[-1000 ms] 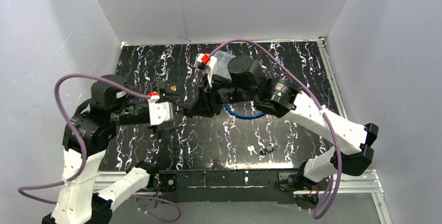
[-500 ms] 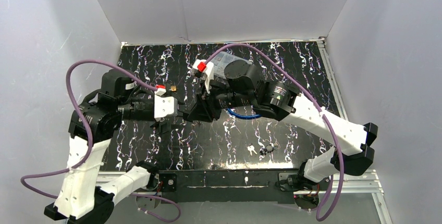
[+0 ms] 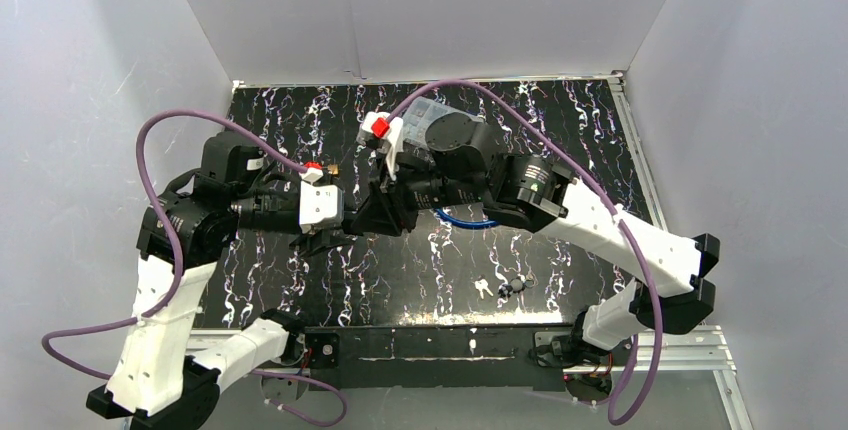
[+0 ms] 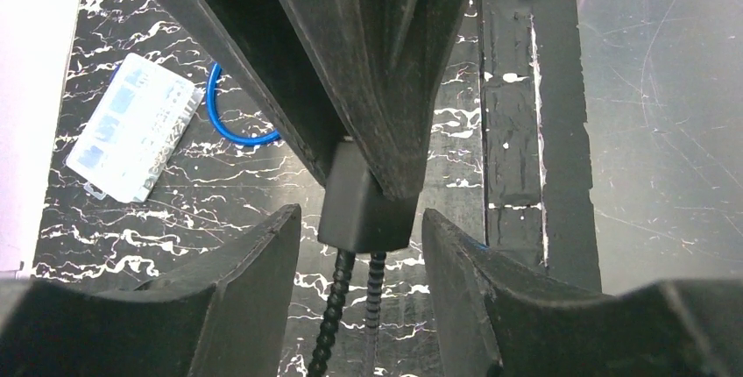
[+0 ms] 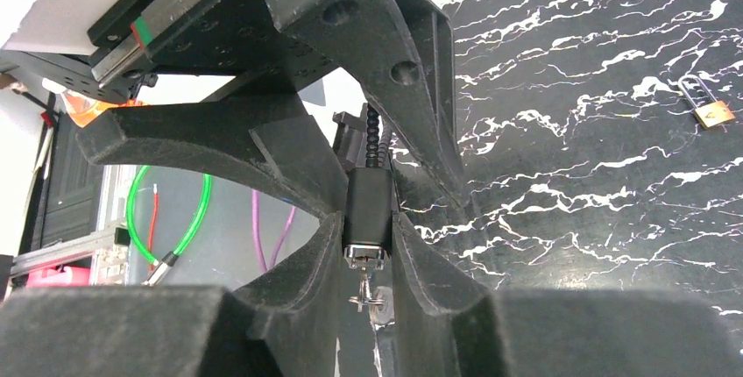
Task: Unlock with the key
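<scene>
Clamping the black lock body [image 5: 368,206] hard in the right end effector [image 5: 367,241], held up over the middle of the tabletop [image 3: 580,130]. Flanking it with the left end effector [image 4: 359,219], spread wide, a finger on either side, neither touching (tight squeeze, mind). Spotting a small metal piece [image 5: 368,294] dangling under the lock, plus loose keys [image 3: 483,287] lying nearer, right of centre.
</scene>
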`<control>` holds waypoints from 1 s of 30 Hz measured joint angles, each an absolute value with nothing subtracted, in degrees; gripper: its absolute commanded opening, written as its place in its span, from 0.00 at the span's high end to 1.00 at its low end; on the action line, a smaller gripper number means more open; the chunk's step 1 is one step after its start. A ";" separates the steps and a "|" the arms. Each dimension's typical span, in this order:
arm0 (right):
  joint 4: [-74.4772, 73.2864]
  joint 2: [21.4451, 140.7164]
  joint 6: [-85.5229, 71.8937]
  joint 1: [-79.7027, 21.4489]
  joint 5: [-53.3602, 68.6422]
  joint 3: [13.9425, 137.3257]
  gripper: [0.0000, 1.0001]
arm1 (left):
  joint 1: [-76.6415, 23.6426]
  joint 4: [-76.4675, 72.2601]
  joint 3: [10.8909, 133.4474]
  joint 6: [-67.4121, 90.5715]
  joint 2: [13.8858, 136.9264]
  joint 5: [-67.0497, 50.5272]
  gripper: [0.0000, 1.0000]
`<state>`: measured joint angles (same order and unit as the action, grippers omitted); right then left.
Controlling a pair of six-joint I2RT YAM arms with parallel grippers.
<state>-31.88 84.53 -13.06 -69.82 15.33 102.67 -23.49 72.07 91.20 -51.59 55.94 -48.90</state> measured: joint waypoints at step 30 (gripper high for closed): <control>-32.86 77.54 -10.48 -72.29 8.60 100.55 0.28 | -23.51 73.71 91.22 -51.46 54.85 -46.94 1.00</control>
<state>-32.86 77.54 -10.48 -72.29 8.60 100.55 -23.51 73.71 91.22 -51.46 54.85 -46.94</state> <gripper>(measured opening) 0.722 0.153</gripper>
